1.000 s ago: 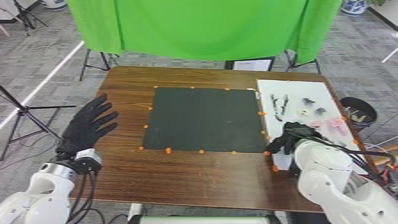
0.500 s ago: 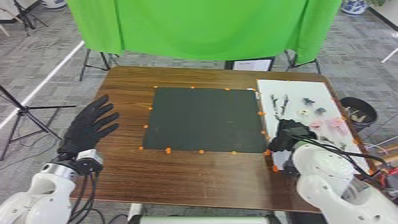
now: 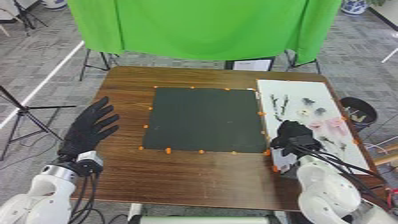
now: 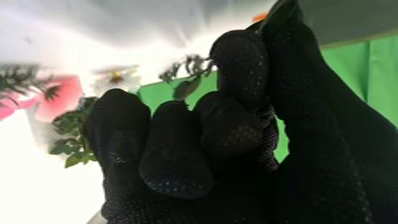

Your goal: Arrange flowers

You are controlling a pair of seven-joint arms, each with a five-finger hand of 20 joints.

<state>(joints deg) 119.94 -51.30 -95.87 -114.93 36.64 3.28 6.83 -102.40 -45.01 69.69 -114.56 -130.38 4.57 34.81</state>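
Brown bench (image 3: 204, 180): open wood between dark mat (image 3: 202, 120) and near edge.
White sheet (image 3: 286, 87): by right edge.
Flowers (image 3: 336, 125): on sheet, pink, broad-petalled.
Right robot hand (image 3: 293, 132): over sheet, curled; contents can't tell.
Left robot hand (image 3: 84, 131): by left edge, fingers straight.

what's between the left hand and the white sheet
Bare wood, then the dark mat with orange bits along its edges, in the head view.

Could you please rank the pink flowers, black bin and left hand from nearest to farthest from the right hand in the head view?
1. Pink flowers, on the white sheet, ahead and right of the right hand.
2. Black bin, beyond the table's right edge.
3. Left hand, at the table's left side.
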